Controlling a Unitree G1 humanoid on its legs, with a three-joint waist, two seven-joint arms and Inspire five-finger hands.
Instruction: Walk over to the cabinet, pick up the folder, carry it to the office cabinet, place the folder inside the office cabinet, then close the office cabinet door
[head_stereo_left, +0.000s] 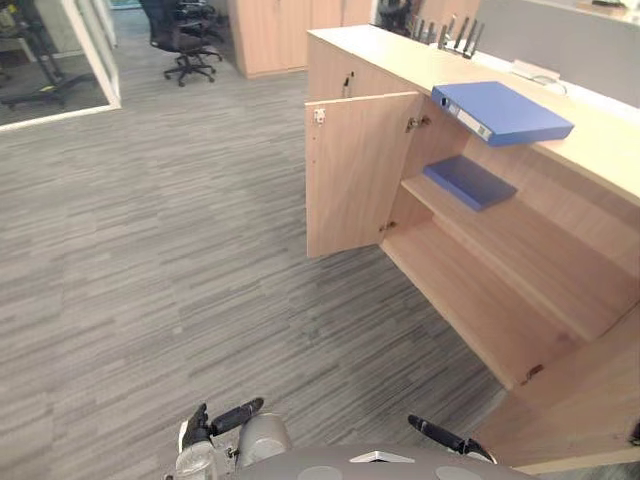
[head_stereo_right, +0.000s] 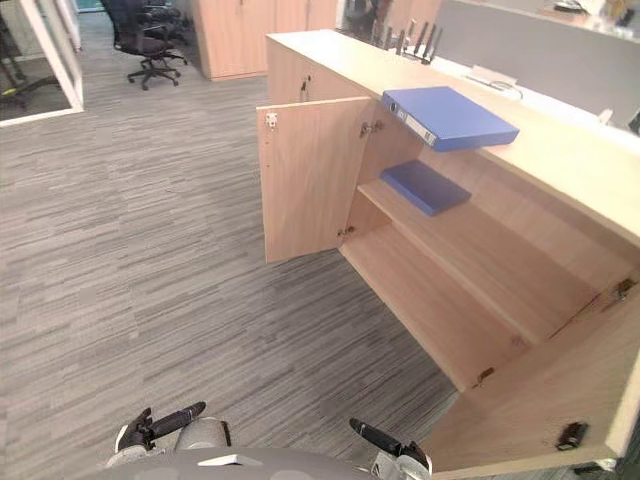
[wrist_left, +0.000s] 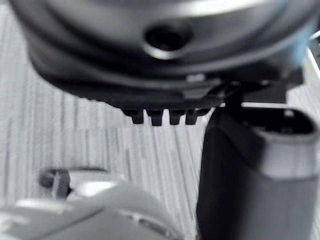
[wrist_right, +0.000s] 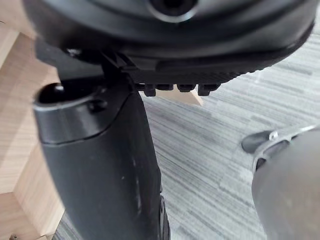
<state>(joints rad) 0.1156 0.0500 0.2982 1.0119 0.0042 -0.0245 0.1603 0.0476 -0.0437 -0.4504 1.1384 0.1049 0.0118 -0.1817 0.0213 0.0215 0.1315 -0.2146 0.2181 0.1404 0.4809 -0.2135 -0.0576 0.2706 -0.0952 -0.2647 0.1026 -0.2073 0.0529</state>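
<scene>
A thick blue binder (head_stereo_left: 502, 112) lies flat on top of the low wooden cabinet (head_stereo_left: 380, 55), overhanging its front edge a little. A thinner blue folder (head_stereo_left: 469, 181) lies on the upper shelf inside, behind the open left door (head_stereo_left: 355, 170). The right door (head_stereo_right: 540, 400) also stands open, close to my right side. Both hands hang low, well short of the cabinet. My left hand (head_stereo_left: 215, 425) has straight fingers and holds nothing. My right hand (head_stereo_left: 440, 437) is likewise open and empty; its thumb (wrist_right: 100, 165) shows over carpet beside the door's wood.
Grey striped carpet (head_stereo_left: 150, 250) stretches between me and the cabinet. A black office chair (head_stereo_left: 185, 40) and a glass partition (head_stereo_left: 90, 50) stand at the far left. A router with antennas (head_stereo_left: 455, 38) and a white object (head_stereo_left: 535, 72) sit further back on the cabinet top.
</scene>
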